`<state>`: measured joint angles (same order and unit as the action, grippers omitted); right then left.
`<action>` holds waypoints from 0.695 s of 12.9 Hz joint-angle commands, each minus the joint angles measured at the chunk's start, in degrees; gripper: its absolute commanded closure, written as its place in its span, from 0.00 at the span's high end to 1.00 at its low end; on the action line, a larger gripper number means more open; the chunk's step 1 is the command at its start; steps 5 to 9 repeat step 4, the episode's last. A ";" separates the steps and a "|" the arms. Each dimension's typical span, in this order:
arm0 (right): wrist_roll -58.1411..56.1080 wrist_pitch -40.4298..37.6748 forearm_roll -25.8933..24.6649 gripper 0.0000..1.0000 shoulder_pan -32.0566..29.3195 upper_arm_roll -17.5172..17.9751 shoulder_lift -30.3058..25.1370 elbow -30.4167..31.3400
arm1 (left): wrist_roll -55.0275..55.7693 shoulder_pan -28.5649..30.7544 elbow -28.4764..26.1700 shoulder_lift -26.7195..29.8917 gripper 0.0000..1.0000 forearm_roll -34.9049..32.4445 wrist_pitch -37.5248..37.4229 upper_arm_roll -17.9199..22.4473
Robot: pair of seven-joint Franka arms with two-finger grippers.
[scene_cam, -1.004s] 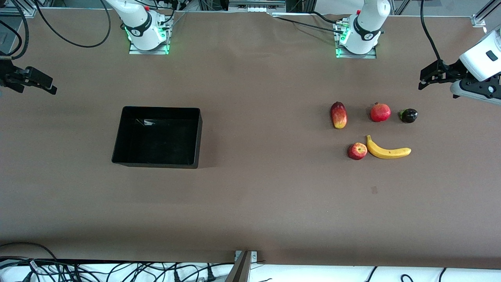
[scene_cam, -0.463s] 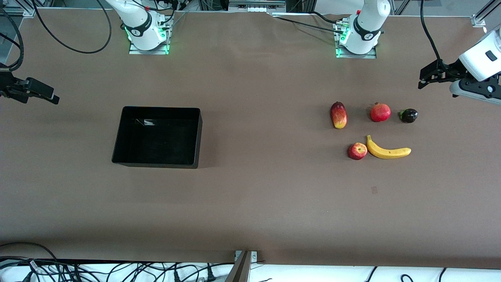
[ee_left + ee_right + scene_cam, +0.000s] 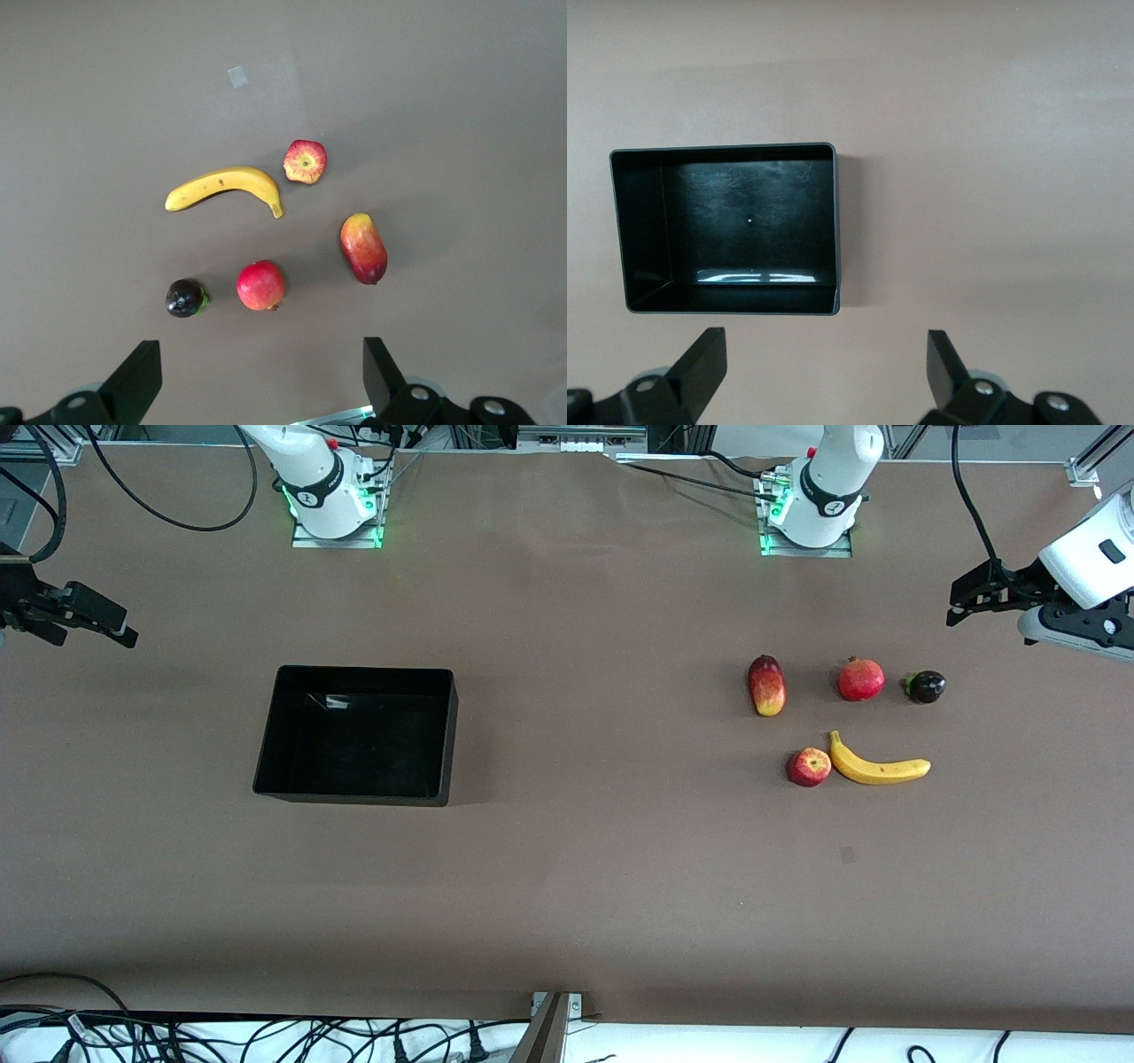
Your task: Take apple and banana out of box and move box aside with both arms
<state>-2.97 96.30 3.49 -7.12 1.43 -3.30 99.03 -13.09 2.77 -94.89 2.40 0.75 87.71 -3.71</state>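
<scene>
The small red apple [image 3: 809,767] [image 3: 305,161] lies beside the curved yellow banana [image 3: 877,765] [image 3: 226,186] toward the left arm's end of the table. The empty black box [image 3: 357,735] [image 3: 726,228] sits toward the right arm's end. My left gripper [image 3: 970,595] [image 3: 262,376] hangs open and empty high over the table's edge past the fruits, its fingers wide apart. At the table's right-arm end my right gripper [image 3: 106,624] [image 3: 826,376] is likewise open with nothing in it, raised above bare table, well apart from the box.
A red-yellow mango [image 3: 766,685] [image 3: 363,249], a red pomegranate [image 3: 861,679] [image 3: 260,285] and a small dark purple fruit [image 3: 926,686] [image 3: 185,297] lie in a row farther from the front camera than the apple and banana. Cables run along the table's front edge.
The right gripper dipped toward the front camera, then came back up and edged slightly toward the box. The left arm, the fruits and the box have not moved.
</scene>
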 commanded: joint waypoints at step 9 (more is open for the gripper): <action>-0.02 -0.14 -0.59 1.00 -0.79 0.85 0.67 -1.21 | 0.43 0.05 1.37 -0.47 1.00 1.00 -1.32 0.20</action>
